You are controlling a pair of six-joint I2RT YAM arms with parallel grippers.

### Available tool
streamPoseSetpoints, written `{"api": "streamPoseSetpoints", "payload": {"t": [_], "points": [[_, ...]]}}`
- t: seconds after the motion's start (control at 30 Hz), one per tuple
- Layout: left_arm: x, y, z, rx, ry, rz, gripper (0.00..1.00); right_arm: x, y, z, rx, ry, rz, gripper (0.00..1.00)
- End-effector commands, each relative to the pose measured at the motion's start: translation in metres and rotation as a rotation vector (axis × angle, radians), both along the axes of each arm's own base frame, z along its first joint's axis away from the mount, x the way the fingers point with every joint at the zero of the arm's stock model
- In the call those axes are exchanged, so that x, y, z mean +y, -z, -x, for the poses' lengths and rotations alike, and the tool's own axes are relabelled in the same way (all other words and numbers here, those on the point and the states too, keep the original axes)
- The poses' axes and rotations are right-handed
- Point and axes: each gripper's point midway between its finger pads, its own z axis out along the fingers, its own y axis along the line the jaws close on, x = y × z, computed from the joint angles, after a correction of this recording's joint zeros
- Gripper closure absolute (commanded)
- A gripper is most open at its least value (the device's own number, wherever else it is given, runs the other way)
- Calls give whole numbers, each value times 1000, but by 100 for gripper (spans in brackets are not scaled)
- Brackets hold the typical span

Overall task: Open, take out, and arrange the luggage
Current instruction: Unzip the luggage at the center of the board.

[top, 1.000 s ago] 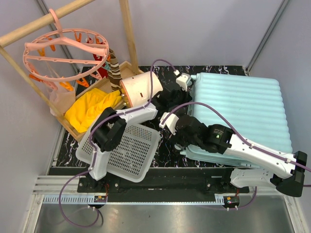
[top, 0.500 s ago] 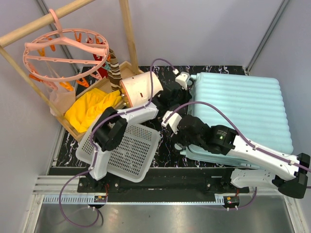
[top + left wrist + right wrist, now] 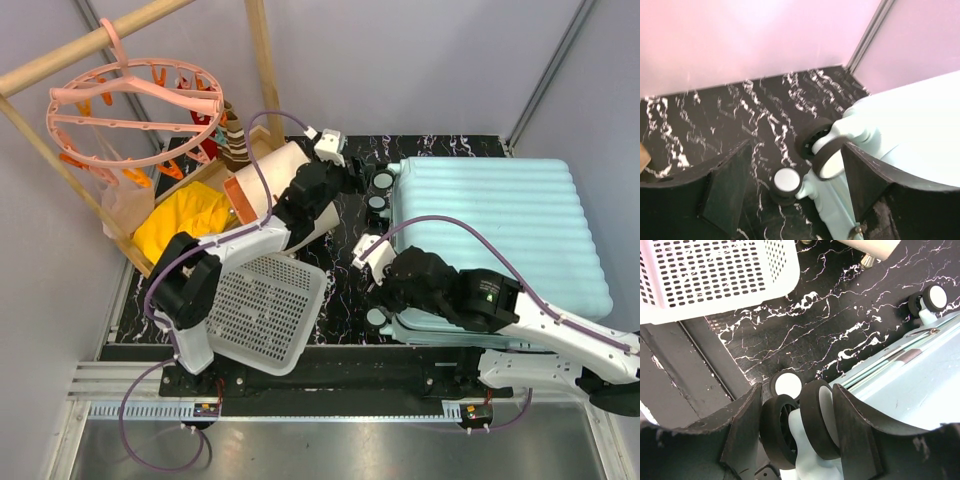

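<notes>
The luggage [image 3: 490, 235], a pale mint ribbed suitcase, lies flat and closed on the right of the black marble table [image 3: 345, 270]. My left gripper [image 3: 358, 183] stands open beside its far-left wheels [image 3: 381, 181]. In the left wrist view those wheels [image 3: 821, 150] sit between the widely spread jaws of the left gripper [image 3: 795, 180], nearer the right finger. My right gripper [image 3: 385, 298] is at the near-left corner, and in the right wrist view the right gripper [image 3: 799, 425] is shut on a twin black-and-white wheel [image 3: 815, 422], both fingers against its sides. The luggage's zip seam [image 3: 900, 357] runs alongside.
A white perforated basket [image 3: 265, 310] lies tilted left of the luggage, with its corner [image 3: 715, 275] close to my right gripper. A cream-and-orange box [image 3: 275, 180] lies behind my left arm. Yellow cloth [image 3: 185, 225] fills a wooden tray, under a pink clip hanger [image 3: 135, 110] and wooden poles [image 3: 265, 70].
My left gripper has opened and drawn back to the left off the luggage's far corner. The cream-and-orange box has turned and shifted left. The right gripper keeps its hold on the wheel.
</notes>
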Motion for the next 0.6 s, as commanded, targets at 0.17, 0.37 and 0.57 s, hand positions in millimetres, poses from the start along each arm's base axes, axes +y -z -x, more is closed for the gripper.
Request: {"api": "streamPoseSetpoints", "payload": {"t": [0.17, 0.37, 0.57], "points": [[-17, -46, 5, -129, 124, -2, 23, 3, -61, -22, -97, 156, -236, 98], [-43, -53, 11, -163, 249, -19, 23, 8, -61, -21, -91, 143, -248, 98], [-68, -97, 34, -275, 371, 4, 21, 7, -62, -24, -100, 163, -251, 98]]}}
